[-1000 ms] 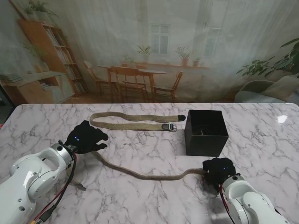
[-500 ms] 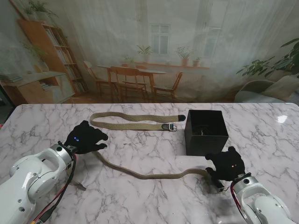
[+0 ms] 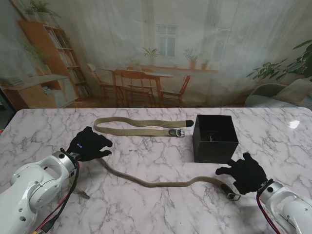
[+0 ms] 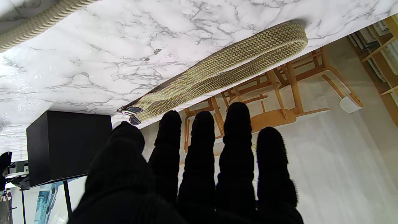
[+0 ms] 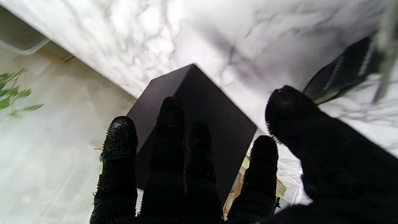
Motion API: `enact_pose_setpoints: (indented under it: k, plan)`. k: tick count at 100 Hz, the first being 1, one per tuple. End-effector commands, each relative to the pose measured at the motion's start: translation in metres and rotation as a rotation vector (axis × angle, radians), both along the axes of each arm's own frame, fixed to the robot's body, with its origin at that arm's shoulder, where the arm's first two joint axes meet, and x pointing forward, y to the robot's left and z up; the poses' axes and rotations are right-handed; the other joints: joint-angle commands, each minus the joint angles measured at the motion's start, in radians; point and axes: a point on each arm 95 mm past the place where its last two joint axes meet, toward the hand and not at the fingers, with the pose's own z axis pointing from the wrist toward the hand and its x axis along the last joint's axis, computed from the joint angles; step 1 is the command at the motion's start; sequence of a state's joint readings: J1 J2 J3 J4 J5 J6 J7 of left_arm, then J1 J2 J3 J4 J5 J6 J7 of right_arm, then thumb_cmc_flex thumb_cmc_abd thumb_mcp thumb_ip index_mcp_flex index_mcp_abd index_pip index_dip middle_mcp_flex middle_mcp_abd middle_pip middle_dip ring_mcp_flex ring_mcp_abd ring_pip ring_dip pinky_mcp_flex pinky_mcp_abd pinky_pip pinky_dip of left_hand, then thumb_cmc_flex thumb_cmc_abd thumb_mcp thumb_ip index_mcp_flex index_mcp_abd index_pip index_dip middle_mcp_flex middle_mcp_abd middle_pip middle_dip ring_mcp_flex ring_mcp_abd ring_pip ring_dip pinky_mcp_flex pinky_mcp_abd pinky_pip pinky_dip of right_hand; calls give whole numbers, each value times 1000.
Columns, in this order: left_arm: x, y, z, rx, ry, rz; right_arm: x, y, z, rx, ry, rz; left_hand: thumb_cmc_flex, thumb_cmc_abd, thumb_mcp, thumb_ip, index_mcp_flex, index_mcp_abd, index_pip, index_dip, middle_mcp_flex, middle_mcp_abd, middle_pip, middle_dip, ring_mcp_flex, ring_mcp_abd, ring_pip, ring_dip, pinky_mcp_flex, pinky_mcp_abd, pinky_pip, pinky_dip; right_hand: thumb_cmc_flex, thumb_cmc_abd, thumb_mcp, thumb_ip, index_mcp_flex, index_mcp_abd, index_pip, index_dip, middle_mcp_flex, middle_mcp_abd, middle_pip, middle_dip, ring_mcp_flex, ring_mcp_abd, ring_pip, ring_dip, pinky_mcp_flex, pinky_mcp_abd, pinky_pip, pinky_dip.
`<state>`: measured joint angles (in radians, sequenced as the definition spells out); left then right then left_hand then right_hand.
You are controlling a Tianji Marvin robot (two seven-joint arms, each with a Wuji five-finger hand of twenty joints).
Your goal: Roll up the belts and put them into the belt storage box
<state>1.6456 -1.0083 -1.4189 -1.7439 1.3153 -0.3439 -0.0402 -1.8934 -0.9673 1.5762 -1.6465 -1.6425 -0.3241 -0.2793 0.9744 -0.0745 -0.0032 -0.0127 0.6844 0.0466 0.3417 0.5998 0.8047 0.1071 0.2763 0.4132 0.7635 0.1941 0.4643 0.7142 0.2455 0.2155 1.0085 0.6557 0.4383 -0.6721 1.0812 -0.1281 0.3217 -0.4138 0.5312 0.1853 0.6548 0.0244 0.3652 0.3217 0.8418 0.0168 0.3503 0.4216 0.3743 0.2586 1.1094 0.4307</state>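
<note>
Moved: right hand (image 3: 247,174) has drawn off to the right, fingers spread, holding nothing; near belt's (image 3: 161,181) buckle end (image 3: 230,191) now lies bare beside it. Left hand (image 3: 89,144): fingers extended, hovering above the belt's other end (grip cannot be told). Far belt (image 3: 139,126) folded, untouched. Box (image 3: 214,138) between. Risk: unpinned belt skids when rolled.

Two woven tan belts are lying flat on the marble: far belt (image 3: 141,126) folded double, buckle end just left of the black box (image 3: 215,138). Near belt (image 3: 161,181) is snaking unrolled (buckle end rightward), nearer to me than the open-topped, upright box.
</note>
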Motion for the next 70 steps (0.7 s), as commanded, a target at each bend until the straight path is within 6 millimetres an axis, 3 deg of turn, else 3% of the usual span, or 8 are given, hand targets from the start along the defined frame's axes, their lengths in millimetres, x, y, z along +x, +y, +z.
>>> enact_pose_setpoints:
  k: [1, 27, 56, 61, 70]
  plan:
    - [0, 0, -3, 0, 14, 7, 1, -10, -8, -3, 20, -10, -2, 27, -11, -3, 17, 19, -7, 9, 14, 21, -8, 2, -9, 20, -25, -10, -12, 35, -15, 14, 30, -53, 58, -5, -23, -40, -11, -26, -56, 27, -11, -23, -31, 3, -34, -15, -19, 0, -14, -8]
    - [1, 0, -4, 0, 19, 7, -1, -10, -18, 87, 85, 17, -2, 27, -11, -3, 14, 19, -8, 8, 14, 20, -8, 2, -8, 20, -24, -9, -11, 36, -14, 15, 47, -92, 70, -17, 63, -51, -27, -36, -85, 23, 9, -74, -55, 13, -47, -45, -30, 2, -34, -14]
    - [1, 0, -5, -1, 18, 7, -2, -1, -21, 124, 112, 44, -1, 28, -11, -3, 12, 19, -10, 7, 13, 20, -8, 2, -8, 20, -24, -9, -11, 35, -15, 15, 98, -48, 118, -9, 171, -73, -2, -20, -88, 11, -7, -87, -64, 15, -57, -58, -35, 0, -42, -15]
    - [1, 0, -5, -2, 17, 8, -2, 0, -21, 125, 111, 47, 0, 27, -11, -3, 11, 20, -11, 7, 13, 20, -8, 2, -8, 20, -24, -9, -12, 37, -14, 15, 118, -25, 127, -6, 160, -70, -11, -22, -87, 10, -7, -88, -61, 12, -57, -60, -31, -2, -42, -15]
    - [1, 1, -5, -2, 15, 8, -2, 1, -22, 116, 101, 44, 0, 26, -11, -3, 11, 20, -11, 7, 14, 20, -7, 3, -7, 19, -23, -9, -11, 35, -13, 16, 118, 18, 131, -4, 35, -44, -71, -41, -88, 17, -3, -87, -55, 10, -54, -61, -22, -5, -41, -15]
